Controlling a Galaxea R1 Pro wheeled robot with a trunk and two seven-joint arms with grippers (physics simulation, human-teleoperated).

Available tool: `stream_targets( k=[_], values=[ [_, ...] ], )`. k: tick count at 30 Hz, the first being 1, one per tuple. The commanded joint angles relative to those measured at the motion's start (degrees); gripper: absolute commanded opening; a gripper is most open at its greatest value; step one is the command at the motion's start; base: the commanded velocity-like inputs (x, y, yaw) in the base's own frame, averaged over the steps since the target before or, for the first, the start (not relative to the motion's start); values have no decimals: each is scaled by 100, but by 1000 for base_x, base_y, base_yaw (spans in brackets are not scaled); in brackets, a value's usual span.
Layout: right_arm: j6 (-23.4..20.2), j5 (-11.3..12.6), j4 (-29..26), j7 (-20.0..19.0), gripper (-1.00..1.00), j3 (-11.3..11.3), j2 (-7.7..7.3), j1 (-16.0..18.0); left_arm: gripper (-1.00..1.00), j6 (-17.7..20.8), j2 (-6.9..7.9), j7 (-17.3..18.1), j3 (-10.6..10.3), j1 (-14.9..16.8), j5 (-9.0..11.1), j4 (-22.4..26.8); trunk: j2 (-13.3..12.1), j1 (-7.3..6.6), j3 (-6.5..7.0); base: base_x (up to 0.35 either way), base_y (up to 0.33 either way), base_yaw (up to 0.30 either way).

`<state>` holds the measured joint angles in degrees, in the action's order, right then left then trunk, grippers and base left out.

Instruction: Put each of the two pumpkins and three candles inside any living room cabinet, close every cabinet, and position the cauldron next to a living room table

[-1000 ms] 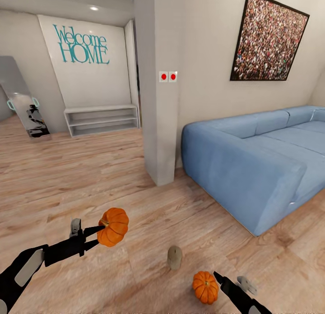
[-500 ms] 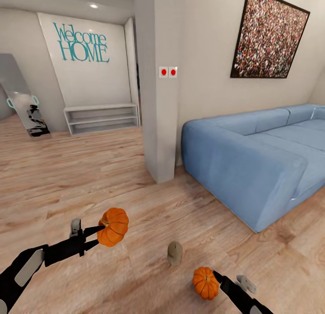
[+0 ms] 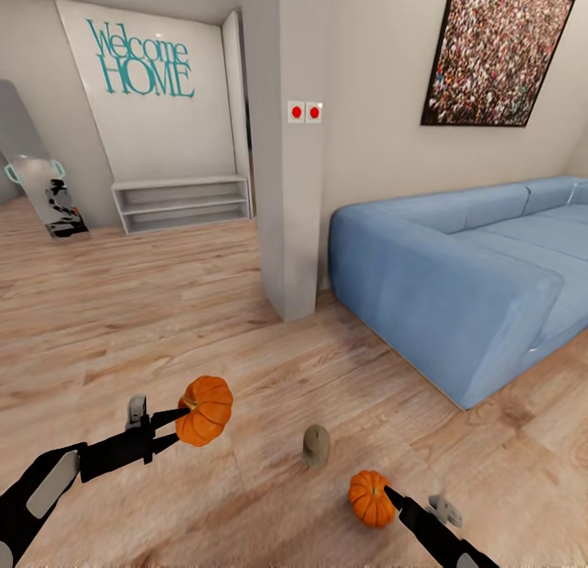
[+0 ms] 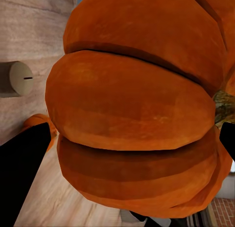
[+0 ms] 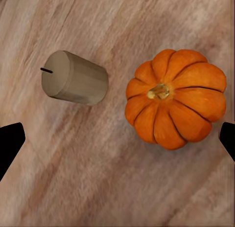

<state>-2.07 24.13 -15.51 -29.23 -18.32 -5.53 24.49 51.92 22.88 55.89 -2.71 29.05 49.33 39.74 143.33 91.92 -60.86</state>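
Up close, the left fingers [image 3: 174, 428] are clamped on one pumpkin [image 3: 205, 410], holding it above the wooden floor [image 3: 122, 323]. The right fingers [image 5: 117, 139] stand wide apart, their black tips at either side of the wrist view, over the second pumpkin [image 3: 371, 498], which sits on the floor. Just beside it stands a tan candle [image 3: 316, 446]. Farther off are a grey pillar [image 3: 286, 184] and a blue sofa [image 3: 457, 282].
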Motion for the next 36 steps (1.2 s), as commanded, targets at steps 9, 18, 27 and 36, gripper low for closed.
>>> stream_targets(
  k=[9,18,27,36],
  values=[
    [-22,46,4,-22,100,-14,0,3,-100,29,6,-7,-18,4,33,-17,7,6,-72,0,0,0],
    [-22,47,4,-21,100,-19,0,3,-100,29,12,1,-11,4,42,-19,7,6,-72,36,-52,0],
    [-22,47,4,-21,100,-20,0,3,-100,29,13,1,-11,4,39,-19,7,6,-72,117,-56,0],
    [-22,47,4,-21,100,-18,0,3,-100,29,10,1,-11,4,40,-19,7,6,-72,120,-59,0]
  ],
)
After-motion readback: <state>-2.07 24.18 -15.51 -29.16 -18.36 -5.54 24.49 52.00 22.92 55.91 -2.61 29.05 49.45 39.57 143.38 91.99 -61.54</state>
